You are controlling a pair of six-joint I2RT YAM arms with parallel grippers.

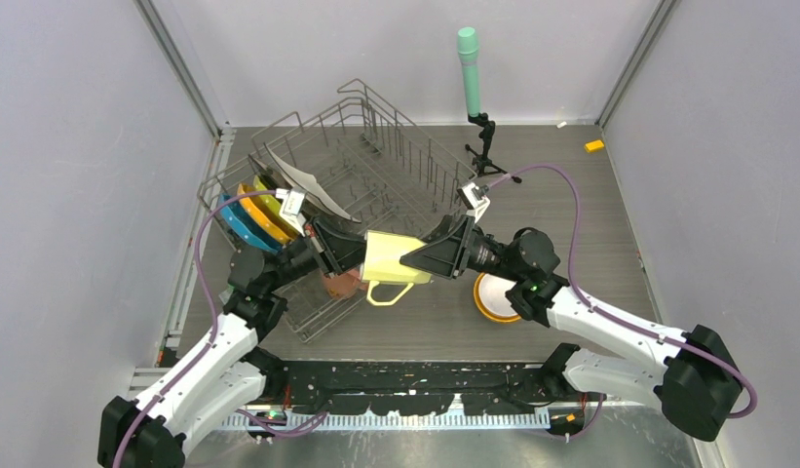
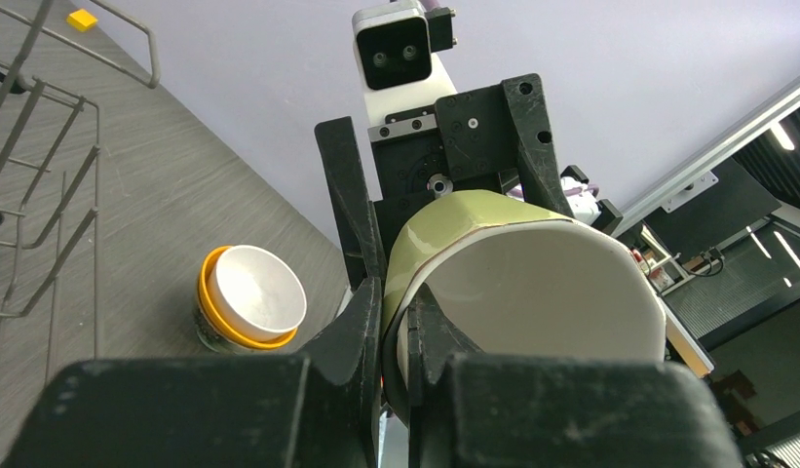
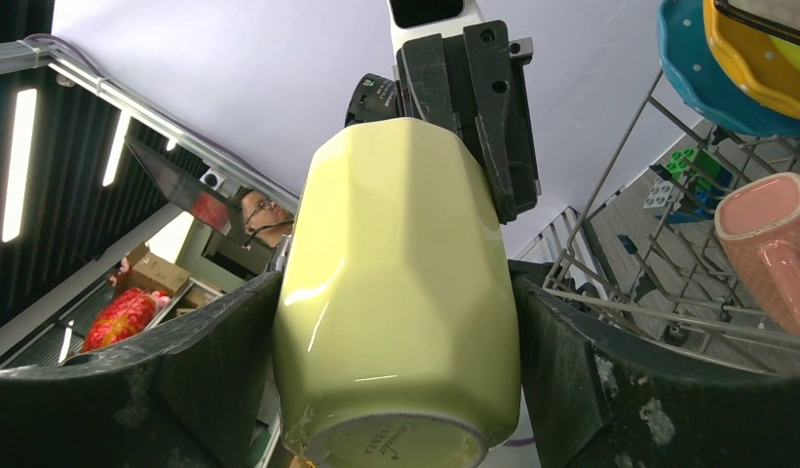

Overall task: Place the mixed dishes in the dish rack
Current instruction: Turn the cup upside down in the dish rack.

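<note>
The pale-yellow mug (image 1: 391, 255) hangs on its side above the table (image 1: 581, 214), at the near right edge of the rack (image 1: 417, 129), with its handle pointing toward the arm bases. Only the left gripper holds it.

The left gripper (image 2: 396, 331) pinches the rim, one finger inside the mouth and one outside, with the wall squeezed between them. The right gripper (image 3: 394, 278) comes from the opposite side. Its fingers (image 3: 210, 341) are spread wide around the faceted body and have not yet closed on its flanks, with the mug's base facing its camera.

A small cursive maker's mark runs along the base ring in the right wrist view. It is partly cut off by the frame edge and too faint to read. No other writing shows on the dishes.

In the rack, a blue plate (image 1: 242, 226), an orange plate (image 1: 259, 214) and a yellow-green plate (image 1: 275, 207) stand on edge in a row at the left end. A white plate (image 1: 313, 190) leans just beside them. A pink mug (image 1: 339, 283) lies inside the near corner, below the left gripper.

On the table, right of the rack and under the right arm, a white bowl (image 1: 498, 291) sits nested in an orange bowl (image 1: 483, 310). A green-topped cylinder (image 1: 468, 58) on a tripod stands behind the rack's far right corner.
</note>
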